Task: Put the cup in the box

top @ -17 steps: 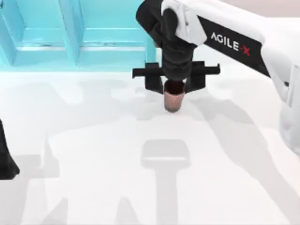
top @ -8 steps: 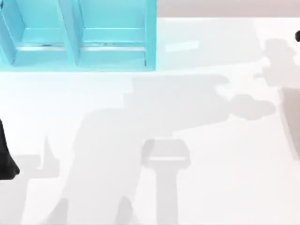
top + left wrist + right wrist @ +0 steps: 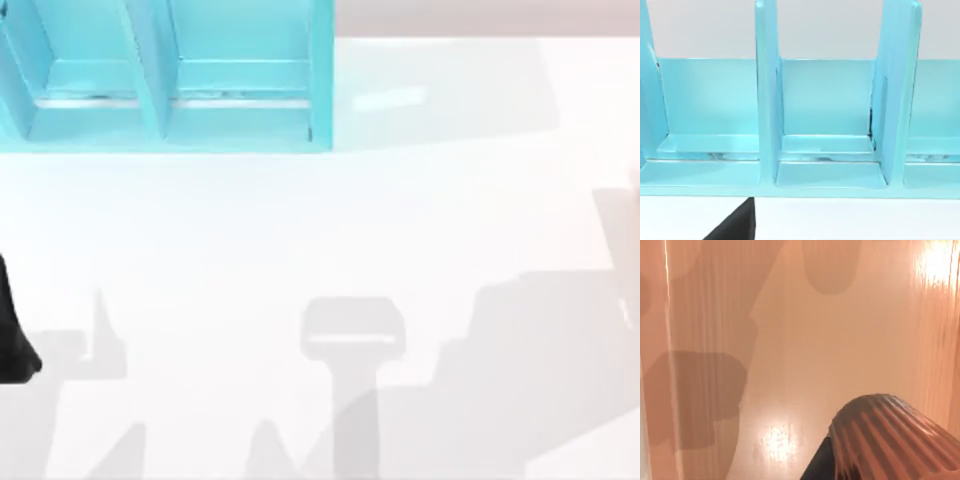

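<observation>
The cup, copper-brown with fine ribs, lies tilted close in the right wrist view. One dark finger of my right gripper rests against it, so the gripper is shut on the cup. Behind the cup spreads a glossy peach floor with upright walls, the inside of the box. A pale peach strip of the box shows at the right edge of the top view. My left gripper is parked at the table's left edge, and a dark fingertip shows in the left wrist view.
A cyan rack with upright dividers stands at the back left of the white table. The left wrist view faces the rack's compartments. Arm shadows fall across the table's front right.
My right arm, holding the cup, has swung from the table's middle out past the right edge of the top view. Its shadow has shifted to the front right. The left arm is unmoved.
</observation>
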